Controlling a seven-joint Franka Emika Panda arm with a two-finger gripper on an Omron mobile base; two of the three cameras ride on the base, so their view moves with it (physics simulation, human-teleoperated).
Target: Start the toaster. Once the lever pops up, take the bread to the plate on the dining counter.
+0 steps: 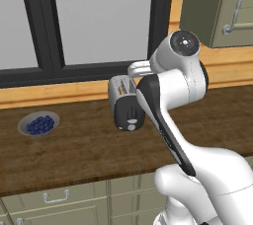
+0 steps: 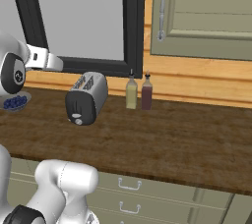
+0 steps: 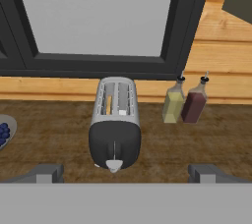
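Toaster (image 3: pixel 114 129) mid-counter (image 3: pixel 206 147), bottles (image 3: pixel 184 102) near right; hand (image 3: pixel 126 173) open.

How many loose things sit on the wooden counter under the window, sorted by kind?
Toaster: 1
Bread slice in a toaster slot: 1
Bottles: 2, one yellowish, one dark red
Bowl of blueberries: 1
Total: 5
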